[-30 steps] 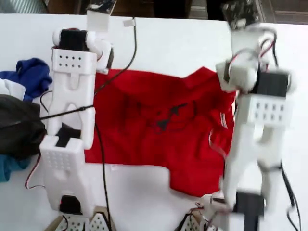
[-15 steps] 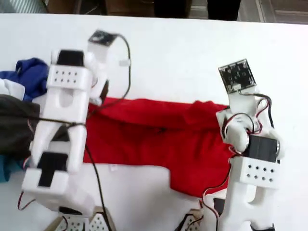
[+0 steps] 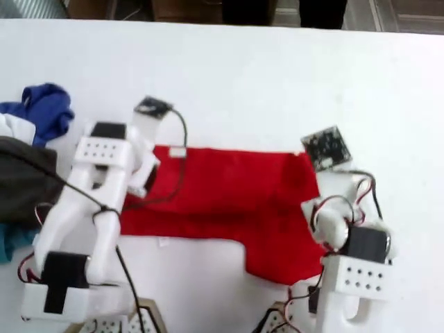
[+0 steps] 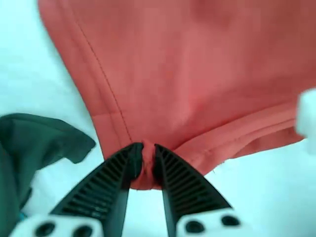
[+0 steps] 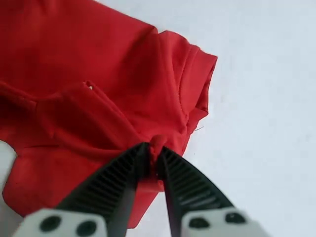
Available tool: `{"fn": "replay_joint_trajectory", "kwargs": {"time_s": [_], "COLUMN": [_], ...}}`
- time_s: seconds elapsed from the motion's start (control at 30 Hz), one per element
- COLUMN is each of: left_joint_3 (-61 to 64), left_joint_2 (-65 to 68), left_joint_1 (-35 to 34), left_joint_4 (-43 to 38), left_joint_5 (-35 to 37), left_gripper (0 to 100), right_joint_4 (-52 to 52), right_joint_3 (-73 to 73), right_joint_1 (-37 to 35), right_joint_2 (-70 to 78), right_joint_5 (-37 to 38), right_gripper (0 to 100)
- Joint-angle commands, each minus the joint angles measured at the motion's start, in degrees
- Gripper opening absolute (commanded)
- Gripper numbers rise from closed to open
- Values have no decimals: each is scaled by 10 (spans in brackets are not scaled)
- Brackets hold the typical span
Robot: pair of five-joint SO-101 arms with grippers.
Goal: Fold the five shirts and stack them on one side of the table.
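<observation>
A red shirt (image 3: pixel 229 201) lies across the table's middle, its far half folded toward the near edge, leaving a straight fold line along the far side. My left gripper (image 4: pixel 144 165) is shut on a pinch of the red shirt (image 4: pixel 197 79) at its hem. That arm (image 3: pixel 97 208) stands over the shirt's left end. My right gripper (image 5: pixel 153 160) is shut on a bunch of the red shirt (image 5: pixel 89 74) near a sleeve. The right arm (image 3: pixel 343 236) stands over the shirt's right end.
A pile of other shirts sits at the left edge: blue (image 3: pixel 45 107), dark grey (image 3: pixel 24 187) and teal (image 3: pixel 10 243). The dark grey cloth (image 4: pixel 34 148) lies close beside my left gripper. White table (image 3: pixel 263 83) stretches bare behind the red shirt.
Both arms pulled back toward the near edge, carrying the shirt's far edge over its front. The shirt went from spread open to a narrower folded band.
</observation>
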Motion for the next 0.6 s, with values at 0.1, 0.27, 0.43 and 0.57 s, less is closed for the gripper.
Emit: {"fn": "replay_joint_trajectory", "kwargs": {"time_s": [0.1,0.27,0.43,0.57], "left_joint_3": [72,113,135,131], "left_joint_2": [-30,-29,-29,-33], "left_joint_1": [-4,-4,-4,-6], "left_joint_4": [-54,-76,-83,-68], "left_joint_5": [-7,-7,-7,-8], "left_gripper": [25,25,25,25], "right_joint_4": [2,1,27,39], "right_joint_3": [51,76,80,83], "right_joint_1": [8,9,17,57], "right_joint_2": [-62,-69,-69,-70], "right_joint_5": [6,32,64,103], "right_gripper": [22,22,22,22]}}
